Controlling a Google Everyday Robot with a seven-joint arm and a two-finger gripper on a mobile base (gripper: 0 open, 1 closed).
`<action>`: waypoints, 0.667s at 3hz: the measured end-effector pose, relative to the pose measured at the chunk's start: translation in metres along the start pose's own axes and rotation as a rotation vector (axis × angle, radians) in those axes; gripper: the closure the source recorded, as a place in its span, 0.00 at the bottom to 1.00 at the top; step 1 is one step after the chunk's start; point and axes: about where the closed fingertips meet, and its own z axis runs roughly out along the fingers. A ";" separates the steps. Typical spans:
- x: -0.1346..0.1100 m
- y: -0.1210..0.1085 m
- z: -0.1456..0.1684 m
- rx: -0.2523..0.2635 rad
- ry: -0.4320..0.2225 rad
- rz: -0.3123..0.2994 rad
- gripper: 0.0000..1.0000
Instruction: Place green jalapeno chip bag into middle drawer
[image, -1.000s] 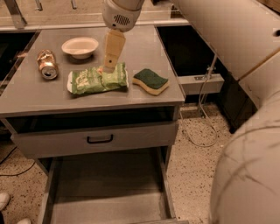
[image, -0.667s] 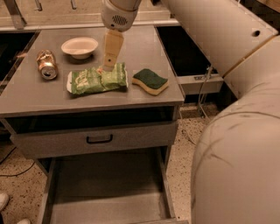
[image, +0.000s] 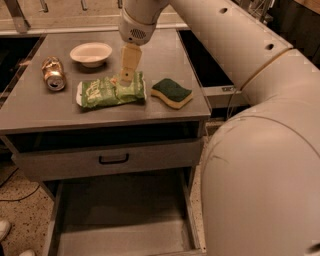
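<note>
The green jalapeno chip bag (image: 104, 93) lies flat on the grey cabinet top (image: 30, 112), with its whitish end to the left. My gripper (image: 125, 79) hangs at a slant from the arm and its tip is at the bag's upper right part, some way above it. The middle drawer (image: 120, 227) stands pulled out at the bottom of the cabinet, a grey tray with a bare floor and low side walls. It is directly below and in front of the bag.
A green-and-yellow sponge (image: 172, 93) lies right of the bag. A white bowl (image: 91, 53) and a tipped can (image: 53, 74) sit at the back left. A grey drawer front with a black handle (image: 113, 159) is above the open tray. My arm (image: 260, 150) fills the right side.
The gripper has come down a little towards the right part of the bag. The arm's bulk has shifted at the right of the view. The bag, sponge, bowl and can have not moved.
</note>
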 end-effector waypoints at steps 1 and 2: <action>0.001 -0.002 0.021 -0.022 -0.012 0.008 0.00; -0.002 -0.001 0.042 -0.054 -0.031 0.016 0.00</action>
